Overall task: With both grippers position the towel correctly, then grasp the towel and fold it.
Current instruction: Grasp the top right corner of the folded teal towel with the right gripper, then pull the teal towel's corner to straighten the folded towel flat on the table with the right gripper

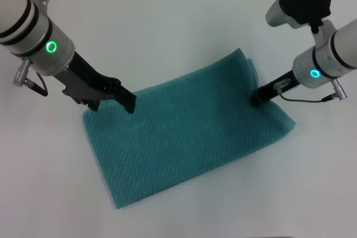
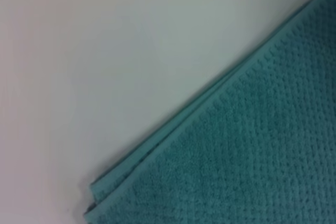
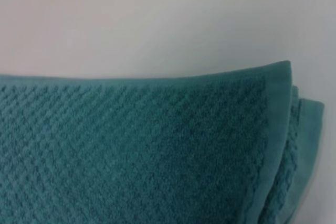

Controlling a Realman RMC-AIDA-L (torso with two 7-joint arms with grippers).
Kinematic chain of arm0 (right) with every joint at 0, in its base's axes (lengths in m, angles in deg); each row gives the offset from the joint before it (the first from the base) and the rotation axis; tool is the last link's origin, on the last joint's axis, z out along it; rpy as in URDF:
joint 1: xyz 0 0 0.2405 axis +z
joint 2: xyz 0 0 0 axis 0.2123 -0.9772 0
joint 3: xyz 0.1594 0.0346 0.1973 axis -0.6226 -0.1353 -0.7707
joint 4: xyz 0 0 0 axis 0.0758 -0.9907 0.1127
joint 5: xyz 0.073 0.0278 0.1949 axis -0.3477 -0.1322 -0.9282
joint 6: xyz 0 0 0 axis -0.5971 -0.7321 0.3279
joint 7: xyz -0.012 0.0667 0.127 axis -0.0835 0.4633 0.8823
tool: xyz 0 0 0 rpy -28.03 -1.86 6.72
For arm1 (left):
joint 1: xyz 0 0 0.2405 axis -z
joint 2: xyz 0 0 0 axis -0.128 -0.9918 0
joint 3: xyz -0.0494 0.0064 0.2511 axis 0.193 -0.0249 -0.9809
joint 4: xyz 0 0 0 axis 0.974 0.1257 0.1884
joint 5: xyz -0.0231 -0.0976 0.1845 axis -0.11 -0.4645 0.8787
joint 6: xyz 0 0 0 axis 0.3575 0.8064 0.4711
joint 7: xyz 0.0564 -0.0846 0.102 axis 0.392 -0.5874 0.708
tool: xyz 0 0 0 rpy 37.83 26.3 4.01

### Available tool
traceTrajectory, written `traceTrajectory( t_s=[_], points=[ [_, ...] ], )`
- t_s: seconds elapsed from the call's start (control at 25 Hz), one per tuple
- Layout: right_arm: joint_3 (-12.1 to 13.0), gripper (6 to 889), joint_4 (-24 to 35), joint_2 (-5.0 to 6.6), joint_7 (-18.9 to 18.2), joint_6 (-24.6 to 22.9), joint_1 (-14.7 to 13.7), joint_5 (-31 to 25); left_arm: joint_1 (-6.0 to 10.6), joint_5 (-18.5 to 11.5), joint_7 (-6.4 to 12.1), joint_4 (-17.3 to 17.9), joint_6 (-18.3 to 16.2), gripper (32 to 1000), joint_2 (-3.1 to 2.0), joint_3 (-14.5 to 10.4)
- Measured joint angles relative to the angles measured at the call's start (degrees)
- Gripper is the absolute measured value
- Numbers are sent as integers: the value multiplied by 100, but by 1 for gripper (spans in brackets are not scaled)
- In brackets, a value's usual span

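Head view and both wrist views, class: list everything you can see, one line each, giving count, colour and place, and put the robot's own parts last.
towel: one, teal-green waffle weave, lying flat and slanted across the middle of the table, doubled in layers at its edges.
table: one, white, under the towel and filling the views.
left gripper: one, black, on a white-and-grey arm with a green ring, its jaws at the towel's far left corner.
right gripper: one, black, on a white-and-grey arm with a cyan ring, its jaws at the towel's right edge near the far corner.
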Motion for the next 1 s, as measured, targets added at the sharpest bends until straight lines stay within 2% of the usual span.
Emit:
traceTrajectory(
  t_s=[0.52,1.0],
  points=[
    [-6,116,202,9,-39,321,-189,-238,-70,8,0,32,0,893,-12,0],
    [-16,116,685,-5,71,920,-434,-243,-98,20,0,36,0,893,-20,0]
  ],
)
